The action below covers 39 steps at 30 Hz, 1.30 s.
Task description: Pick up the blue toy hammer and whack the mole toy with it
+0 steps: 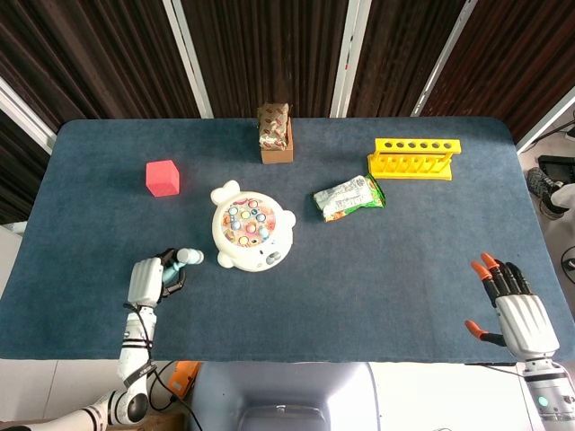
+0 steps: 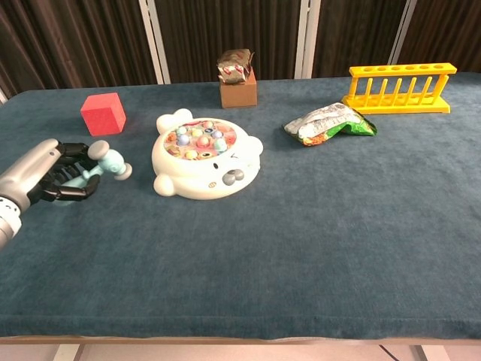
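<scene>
My left hand [image 1: 146, 280] [image 2: 37, 178] grips the handle of the light-blue toy hammer [image 1: 186, 258] [image 2: 107, 160], whose grey head points toward the mole toy. The hammer hangs a little above the cloth, left of the toy and apart from it. The mole toy [image 1: 252, 228] [image 2: 203, 157] is a white animal-shaped game with several coloured pegs, lying left of the table's middle. My right hand [image 1: 516, 309] is open with fingers spread at the table's front right edge, holding nothing; only the head view shows it.
A red cube [image 1: 163, 177] [image 2: 103, 113] sits at the back left. A brown box with a wrapped packet [image 1: 275, 134] [image 2: 237, 78] stands at the back. A green snack bag [image 1: 349, 197] [image 2: 328, 122] and a yellow rack [image 1: 414, 158] [image 2: 399, 89] lie to the right.
</scene>
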Available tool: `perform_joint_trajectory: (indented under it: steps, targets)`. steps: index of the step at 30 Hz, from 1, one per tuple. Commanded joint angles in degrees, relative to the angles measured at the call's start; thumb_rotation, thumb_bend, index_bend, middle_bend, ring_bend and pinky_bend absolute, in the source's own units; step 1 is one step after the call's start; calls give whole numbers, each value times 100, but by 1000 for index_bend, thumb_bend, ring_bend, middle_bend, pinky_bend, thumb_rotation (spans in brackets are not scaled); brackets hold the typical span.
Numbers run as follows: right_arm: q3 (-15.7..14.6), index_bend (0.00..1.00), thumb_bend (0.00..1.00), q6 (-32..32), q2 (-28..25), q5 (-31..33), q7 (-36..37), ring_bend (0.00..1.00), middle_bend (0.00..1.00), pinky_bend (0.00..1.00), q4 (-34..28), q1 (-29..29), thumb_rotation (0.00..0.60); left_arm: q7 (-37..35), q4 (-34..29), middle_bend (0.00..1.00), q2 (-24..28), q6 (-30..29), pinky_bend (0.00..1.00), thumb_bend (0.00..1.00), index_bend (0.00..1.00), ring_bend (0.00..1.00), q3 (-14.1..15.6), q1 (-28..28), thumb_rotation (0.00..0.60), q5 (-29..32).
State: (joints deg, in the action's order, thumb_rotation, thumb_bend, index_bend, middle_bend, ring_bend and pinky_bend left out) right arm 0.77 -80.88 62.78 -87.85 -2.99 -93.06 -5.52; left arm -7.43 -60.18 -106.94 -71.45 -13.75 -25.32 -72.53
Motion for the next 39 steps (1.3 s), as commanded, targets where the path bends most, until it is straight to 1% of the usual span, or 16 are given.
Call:
perform_joint_trajectory:
  steps: [1,4,7,10,14,18,25,32,39]
  targets:
    - [-5,0,340,2,3,-3,-6,0,0,0,-4,0,600,-478,-265,837,220,-60,915,773,568,757,-35,69,600,-135]
    - [-10,0,340,1,6,-6,-14,0,0,0,-5,2,600,-717,-562,867,432,2,996,789,558,809,-93,91,600,-119]
    - [-12,0,340,7,11,-5,-31,0,0,0,-8,-1,600,-966,-842,887,626,123,1000,800,557,854,-158,94,600,-70]
    - [-18,0,340,28,21,-1,-56,0,0,0,-7,-7,600,-1151,-1227,900,914,392,1000,822,557,904,-237,74,600,69]
    - [-21,0,340,39,27,1,-82,0,0,0,-11,-12,600,-1114,-1468,924,1129,506,1000,847,558,980,-340,-8,600,118]
    - [-20,0,340,37,29,4,-93,0,0,0,-13,-13,600,-919,-1637,934,1276,744,1000,860,559,995,-473,-197,600,253]
    - [-5,0,340,67,33,49,-114,0,0,0,-7,-25,600,-111,-1848,934,1306,1130,1000,870,562,997,-778,-707,600,691]
    - [27,0,340,68,7,121,-90,0,0,0,1,-21,600,872,-1811,935,1150,1584,1000,881,563,998,-1087,-1347,600,1558]
    - [68,0,340,66,-38,201,-15,0,0,0,17,-15,600,1783,-1590,935,1001,1846,1000,883,563,999,-1248,-1898,600,2539]
